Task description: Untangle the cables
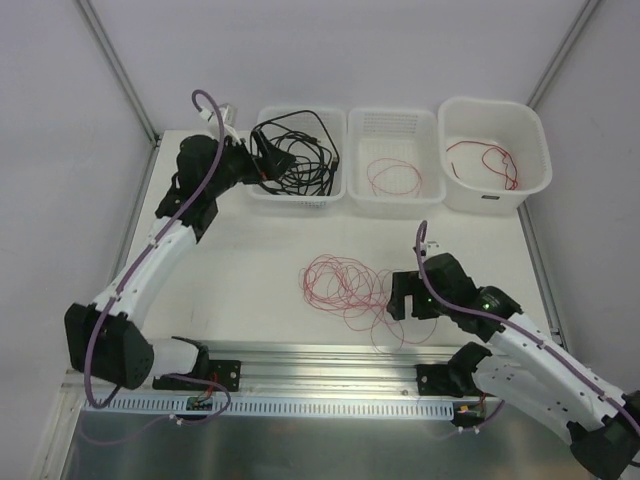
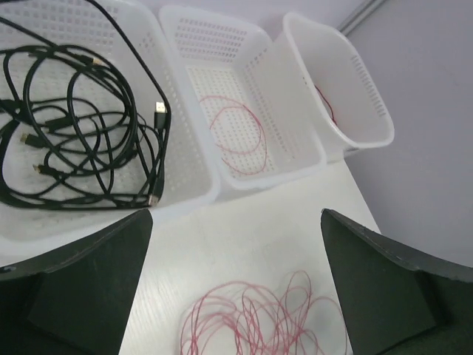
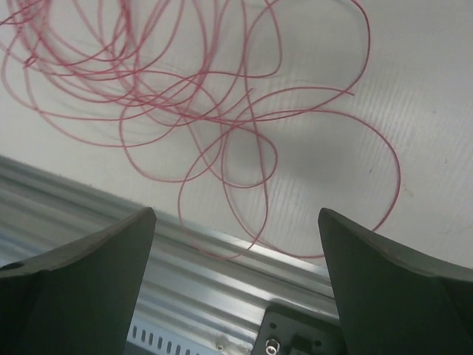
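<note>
Near right, the right gripper (image 3: 236, 214) hangs with jaws spread wide and empty over the tangle of red wires (image 1: 345, 283) on the table (image 1: 250, 260). Far left, the left gripper (image 2: 236, 214) gapes, empty, beside the left basket (image 1: 300, 203) holding the black cables (image 1: 295, 155); a red strand (image 1: 393, 178) lies in the middle basket (image 1: 395, 210), a second red strand (image 1: 485, 160) in the right basket (image 1: 495, 200)

The black cables (image 1: 290, 165), with small plugs, lie coiled at the far left corner. A loose tangle of thin red wires (image 1: 340, 282) lies close to the near edge. Two single red wires (image 1: 393, 178) lie along the far edge.
</note>
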{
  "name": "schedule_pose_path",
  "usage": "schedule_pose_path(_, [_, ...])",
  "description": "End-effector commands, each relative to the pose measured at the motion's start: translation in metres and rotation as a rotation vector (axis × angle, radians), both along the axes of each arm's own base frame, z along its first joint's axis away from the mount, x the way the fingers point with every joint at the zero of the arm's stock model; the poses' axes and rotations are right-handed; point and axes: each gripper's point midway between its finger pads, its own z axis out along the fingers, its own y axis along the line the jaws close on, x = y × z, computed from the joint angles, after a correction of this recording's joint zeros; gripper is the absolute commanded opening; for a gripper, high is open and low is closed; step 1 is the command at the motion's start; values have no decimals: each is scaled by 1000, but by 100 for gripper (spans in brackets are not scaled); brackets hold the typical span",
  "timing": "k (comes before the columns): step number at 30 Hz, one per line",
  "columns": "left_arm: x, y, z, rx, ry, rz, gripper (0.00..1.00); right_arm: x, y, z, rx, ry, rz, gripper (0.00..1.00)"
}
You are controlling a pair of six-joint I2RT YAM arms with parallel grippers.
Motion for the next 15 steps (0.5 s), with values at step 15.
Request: schedule_pose_path(15, [-135, 87, -124, 414, 153, 94, 99, 84, 57, -72, 12, 8, -254, 97])
